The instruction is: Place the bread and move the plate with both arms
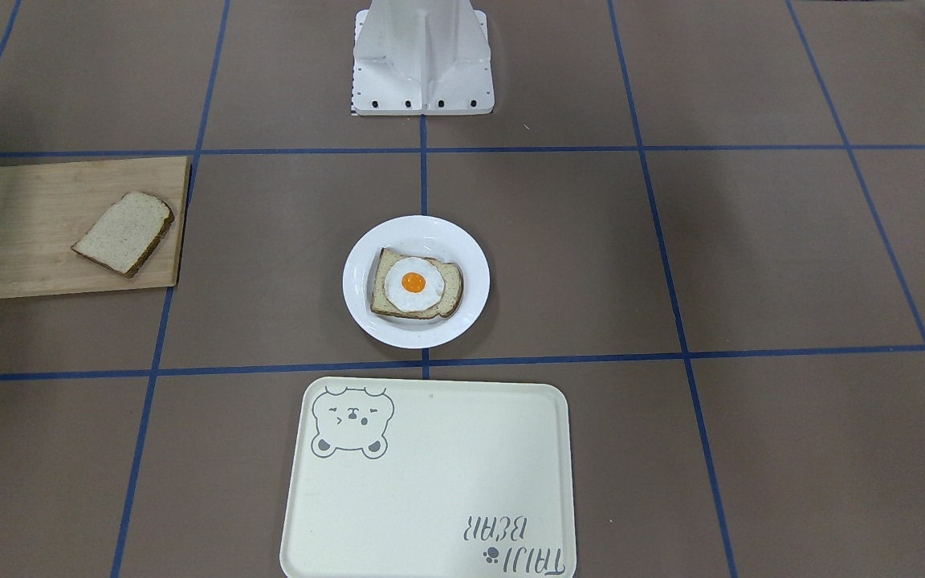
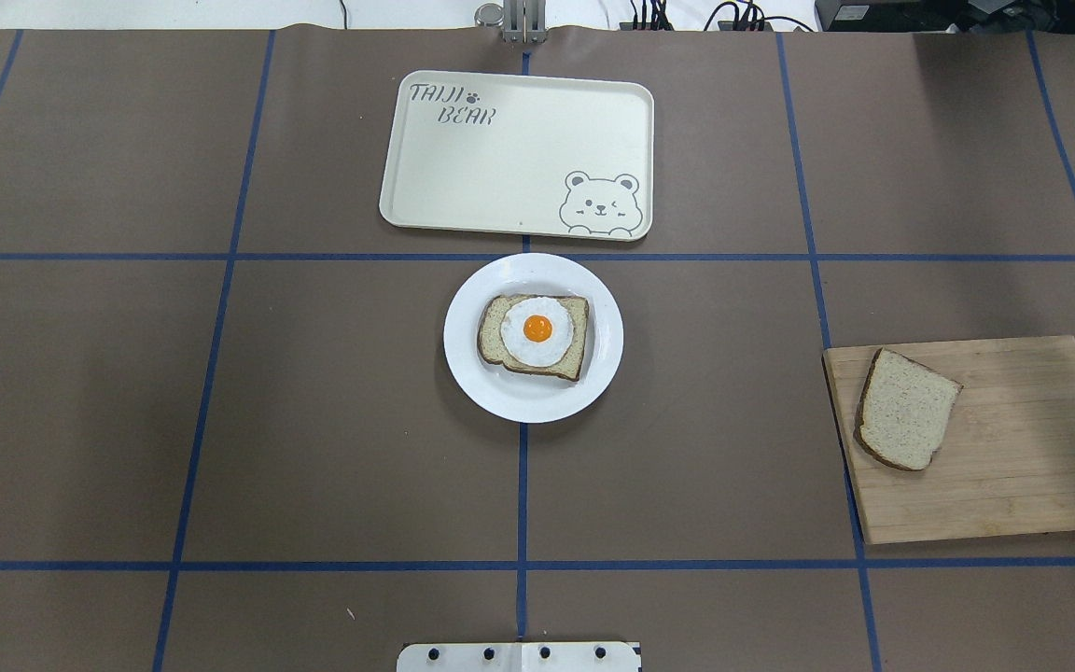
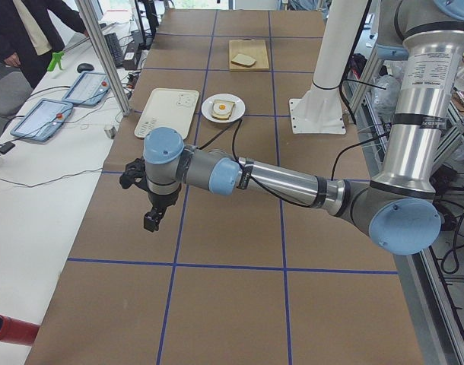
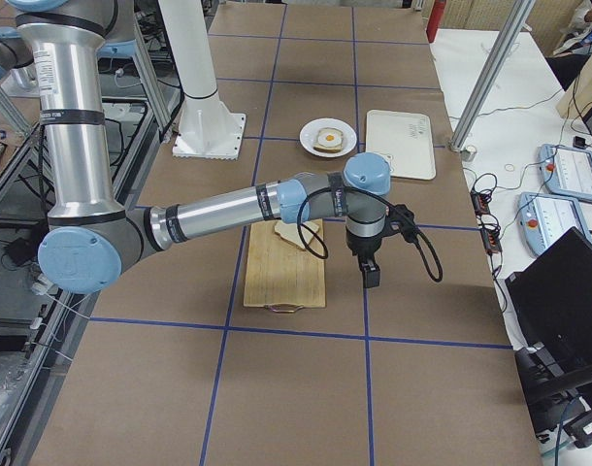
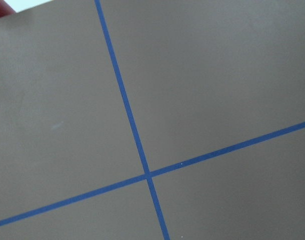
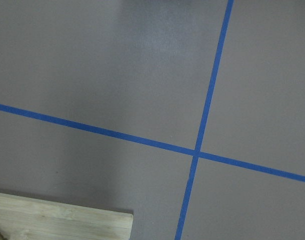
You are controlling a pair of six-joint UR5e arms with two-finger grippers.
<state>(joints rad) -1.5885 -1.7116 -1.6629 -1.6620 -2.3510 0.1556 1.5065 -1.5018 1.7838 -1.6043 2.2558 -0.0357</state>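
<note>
The plain bread lies on a wooden cutting board; it also shows in the overhead view. The white plate stands mid-table and holds another slice with a fried egg. My left gripper hangs over bare table at the left end, far from the plate. My right gripper hangs just past the board's edge, near the bread. Both show only in the side views, so I cannot tell whether they are open or shut. The wrist views show mostly table.
A cream tray with a bear drawing lies just beyond the plate. The white fixed base stands at the robot's side. A corner of the board shows in the right wrist view. An operator stands by the table's far side.
</note>
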